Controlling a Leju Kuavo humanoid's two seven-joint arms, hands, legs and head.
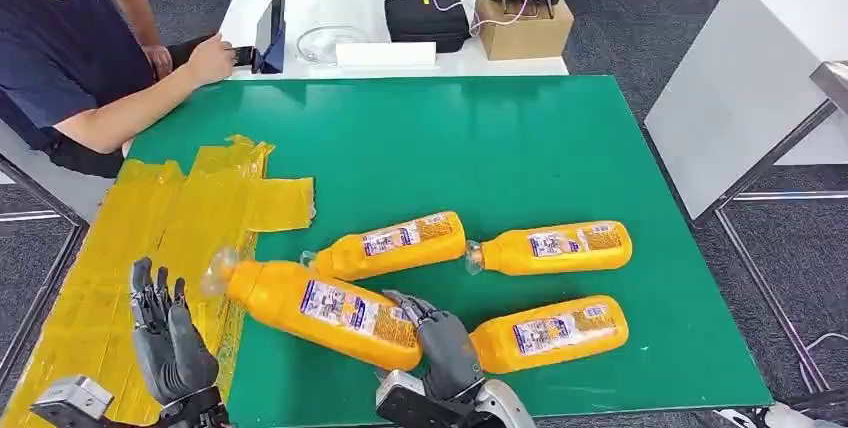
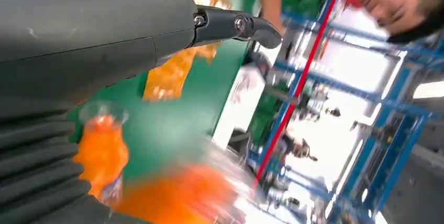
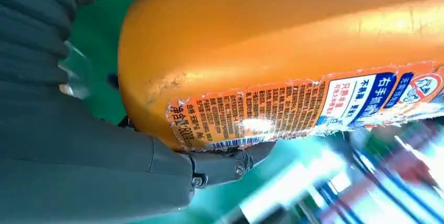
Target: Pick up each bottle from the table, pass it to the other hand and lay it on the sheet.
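My right hand (image 1: 445,348) grips the base end of an orange bottle (image 1: 320,310) with a printed label. The bottle is tilted over the green table (image 1: 450,138), its clear cap pointing toward my left hand (image 1: 168,333). That hand is held up with its fingers apart and holds nothing, above the crinkled yellow sheet (image 1: 170,218). Up close, the right hand (image 3: 78,145) wraps under the bottle (image 3: 272,51). Past the left hand (image 2: 104,35) the bottle's cap end (image 2: 102,145) is near. Three more orange bottles lie on the table (image 1: 395,243), (image 1: 555,247), (image 1: 550,333).
A person (image 1: 70,48) sits at the far left, one hand by a tablet (image 1: 272,28). On the white table behind stand a black case (image 1: 428,10) and a cardboard box (image 1: 523,23). A white table (image 1: 750,78) stands to the right.
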